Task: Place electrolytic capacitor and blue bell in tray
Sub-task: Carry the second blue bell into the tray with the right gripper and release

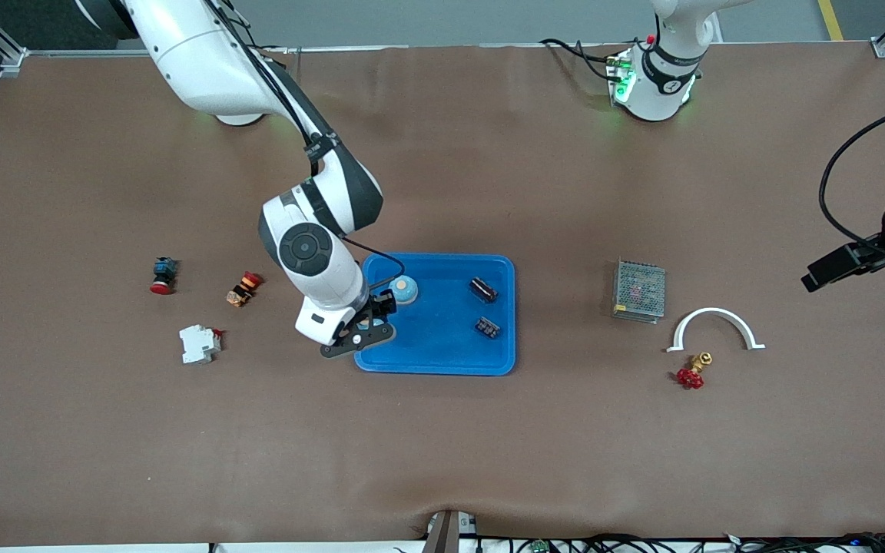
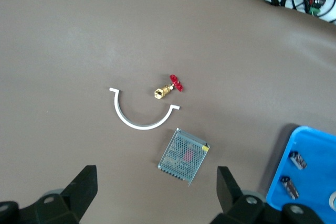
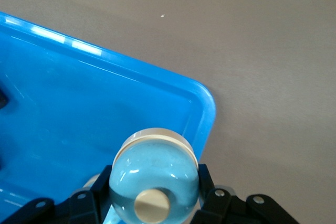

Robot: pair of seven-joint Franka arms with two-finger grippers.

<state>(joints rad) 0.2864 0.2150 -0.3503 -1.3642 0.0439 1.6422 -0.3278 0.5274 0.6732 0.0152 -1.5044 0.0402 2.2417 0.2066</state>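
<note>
One brown table [image 1: 442, 445], right tool [image 1: 386, 305] clamping blue bell [image 1: 403, 289] over tray [image 1: 442, 361], left tool [image 2: 157, 192] spread empty.

The tray [image 1: 436, 346] is glossy, smooth blue plastic that catches bright highlights along its rim. The blue bell [image 3: 154, 176] has a shiny, polished pale-blue dome on a cream base. The tabletop [image 1: 442, 445] wears a matt brown covering. The mesh box [image 1: 639, 289] looks like perforated grey metal.
</note>
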